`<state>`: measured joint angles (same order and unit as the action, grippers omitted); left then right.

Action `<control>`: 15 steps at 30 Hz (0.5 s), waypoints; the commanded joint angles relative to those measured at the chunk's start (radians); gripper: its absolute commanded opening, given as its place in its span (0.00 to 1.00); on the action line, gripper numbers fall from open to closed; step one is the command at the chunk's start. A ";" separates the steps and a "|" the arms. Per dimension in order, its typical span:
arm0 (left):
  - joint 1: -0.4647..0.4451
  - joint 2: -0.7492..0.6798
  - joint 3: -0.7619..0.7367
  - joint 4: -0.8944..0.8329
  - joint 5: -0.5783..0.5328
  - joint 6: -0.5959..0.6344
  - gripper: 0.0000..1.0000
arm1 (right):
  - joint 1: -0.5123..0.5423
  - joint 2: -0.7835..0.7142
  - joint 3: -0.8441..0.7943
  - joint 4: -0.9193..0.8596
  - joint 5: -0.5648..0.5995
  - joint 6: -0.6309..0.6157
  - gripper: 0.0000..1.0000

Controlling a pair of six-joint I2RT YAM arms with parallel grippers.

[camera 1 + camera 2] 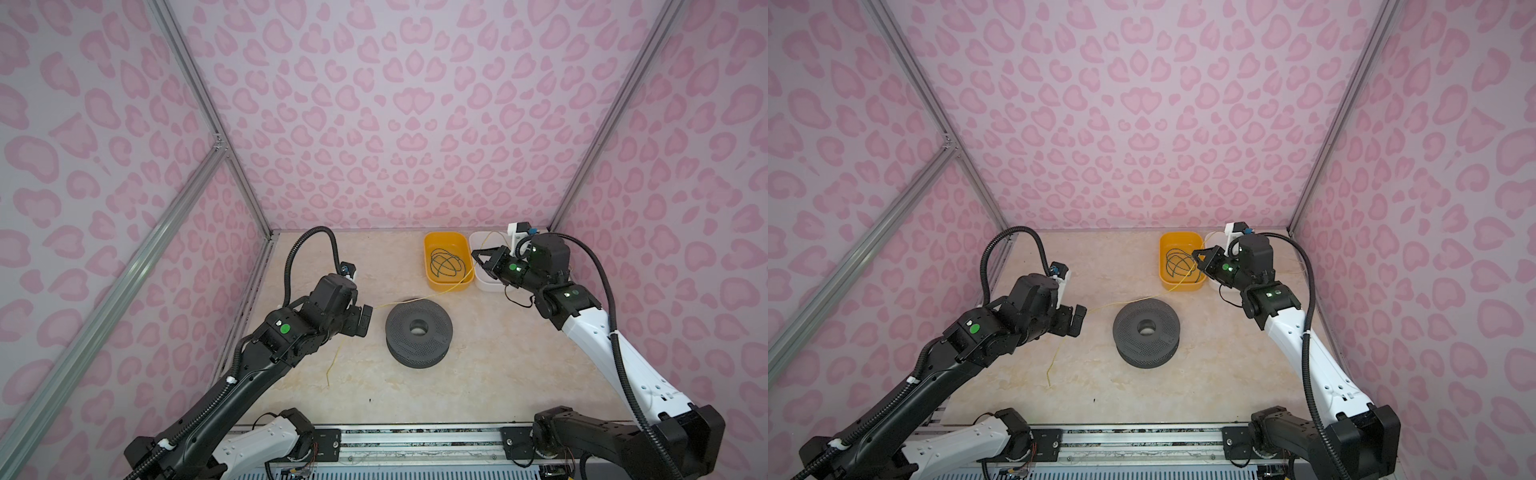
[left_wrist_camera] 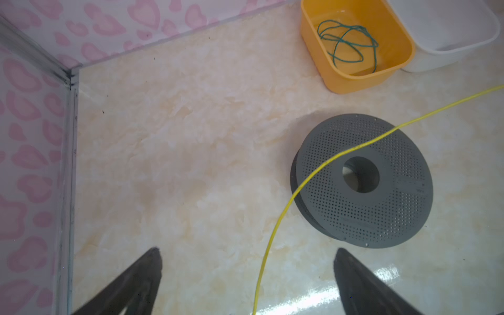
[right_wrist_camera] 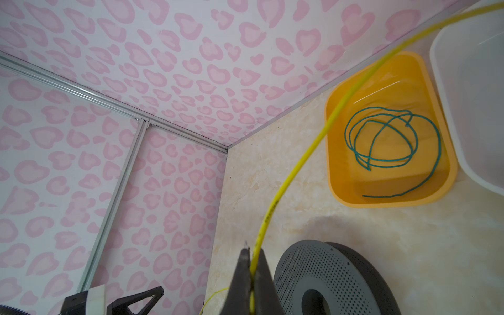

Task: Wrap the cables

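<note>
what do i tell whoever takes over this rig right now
Left gripper: open; the yellow cable runs between its jaws, ungripped.
Right gripper: shut on the yellow cable, raised near the bins.
Yellow cable: strung past the grey spool, one end trailing on the table.
Green cable: loose loops in the orange bin, beside the white bin.
Done: nothing visibly wound on the spool.
Left: probably wind yellow, then green.
</note>
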<state>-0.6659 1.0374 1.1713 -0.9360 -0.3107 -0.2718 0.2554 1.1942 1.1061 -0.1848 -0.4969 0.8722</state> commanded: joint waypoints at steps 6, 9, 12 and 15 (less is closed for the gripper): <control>0.045 -0.064 -0.134 -0.043 0.361 -0.088 0.87 | -0.031 -0.025 0.012 -0.054 -0.021 -0.055 0.00; 0.046 -0.088 -0.171 -0.031 0.383 -0.107 0.86 | -0.043 -0.031 0.005 -0.050 -0.030 -0.050 0.00; 0.046 -0.087 -0.208 0.012 0.367 -0.142 0.86 | -0.053 -0.030 0.006 -0.046 -0.044 -0.047 0.00; 0.049 -0.064 -0.228 0.017 0.251 -0.184 0.86 | -0.064 -0.034 0.007 -0.046 -0.057 -0.045 0.00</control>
<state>-0.6216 0.9596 0.9554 -0.9546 0.0135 -0.3992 0.1978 1.1637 1.1156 -0.2367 -0.5289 0.8345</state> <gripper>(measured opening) 0.857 0.049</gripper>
